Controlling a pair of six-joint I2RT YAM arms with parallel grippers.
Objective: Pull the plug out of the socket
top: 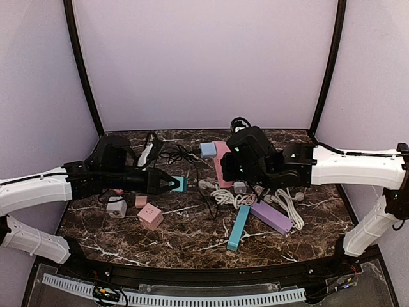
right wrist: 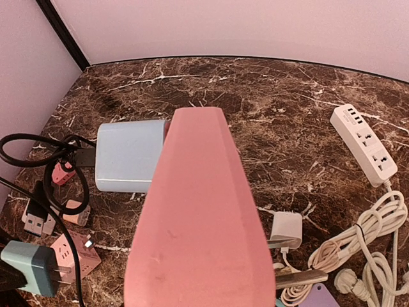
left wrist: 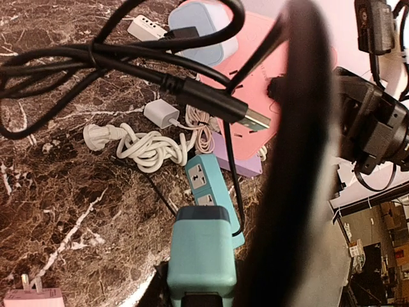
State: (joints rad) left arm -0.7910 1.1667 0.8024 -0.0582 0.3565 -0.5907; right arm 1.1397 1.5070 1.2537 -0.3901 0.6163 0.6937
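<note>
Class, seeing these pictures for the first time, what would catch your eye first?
A pink power strip, held by the right tool, fills the right wrist view, a pale blue adapter against its left side. Facing it, the left tool grips a teal plug over the dark marble table, amid tangled black cables.
</note>
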